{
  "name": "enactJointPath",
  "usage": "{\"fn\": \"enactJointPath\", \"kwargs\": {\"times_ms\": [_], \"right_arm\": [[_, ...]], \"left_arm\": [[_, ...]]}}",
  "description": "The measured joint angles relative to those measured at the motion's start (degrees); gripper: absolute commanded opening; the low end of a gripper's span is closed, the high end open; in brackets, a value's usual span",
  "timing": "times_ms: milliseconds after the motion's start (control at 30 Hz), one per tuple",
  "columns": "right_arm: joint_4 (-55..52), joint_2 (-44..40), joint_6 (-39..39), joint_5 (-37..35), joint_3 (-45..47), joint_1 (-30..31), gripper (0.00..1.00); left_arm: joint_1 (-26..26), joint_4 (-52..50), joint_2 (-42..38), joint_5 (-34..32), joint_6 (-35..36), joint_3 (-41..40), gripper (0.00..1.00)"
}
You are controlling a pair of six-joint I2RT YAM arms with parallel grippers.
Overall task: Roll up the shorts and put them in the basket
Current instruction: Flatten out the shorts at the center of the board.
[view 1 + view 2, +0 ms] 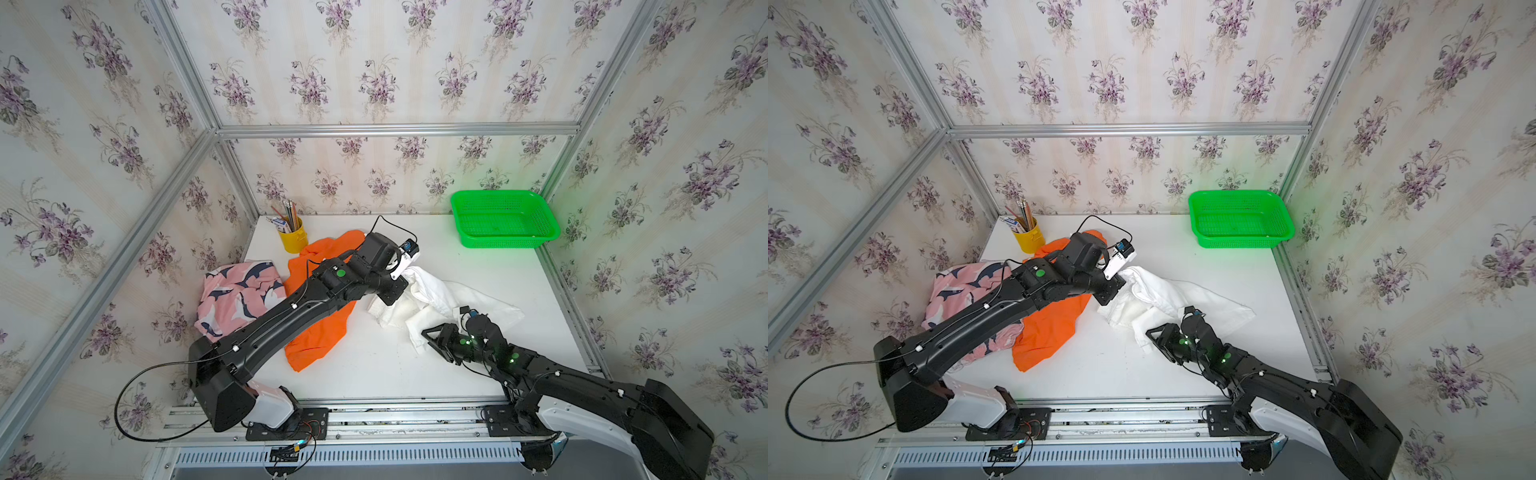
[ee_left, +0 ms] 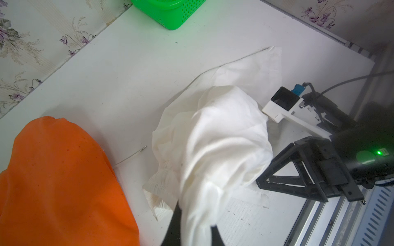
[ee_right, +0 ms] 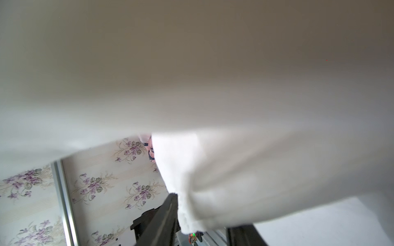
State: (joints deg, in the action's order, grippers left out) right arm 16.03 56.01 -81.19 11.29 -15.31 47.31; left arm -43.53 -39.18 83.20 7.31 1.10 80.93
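We find the white shorts [image 1: 436,295] crumpled on the middle of the worktop [image 1: 415,374], between the two arms. The left hand [image 2: 194,229] is closed on a bunch of this cloth at the end nearer the orange shorts [image 1: 320,332]. In the left wrist view the fabric comes out from between its fingers and mounds up beyond them.

The right hand [image 1: 429,336] sits at the near edge of the same garment, touching it. In the right wrist view white cloth hangs between its fingers [image 3: 168,215], which stand apart. We cannot tell whether they grip it.

The orange shorts lie near the white ones, partly under the left arm, with a strip of bare worktop between. The pink shark-print shorts [image 1: 237,295] lie against them on the far left. All three are loose and crumpled.
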Motion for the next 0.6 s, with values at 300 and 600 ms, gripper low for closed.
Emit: {"fn": "enactJointPath", "kwargs": {"times_ms": [300,600], "right_arm": [[-10.6,-7.7,3.2,-7.0,-9.1,-0.3,0.0],[-40.4,1.7,36.4,-24.7,-49.6,-6.2,0.0]], "left_arm": [[3.1,-0.9,-3.1,-4.0,-2.0,0.9,0.0],[10.1,-2.8,-11.2,-9.1,-3.1,13.4,0.0]]}}
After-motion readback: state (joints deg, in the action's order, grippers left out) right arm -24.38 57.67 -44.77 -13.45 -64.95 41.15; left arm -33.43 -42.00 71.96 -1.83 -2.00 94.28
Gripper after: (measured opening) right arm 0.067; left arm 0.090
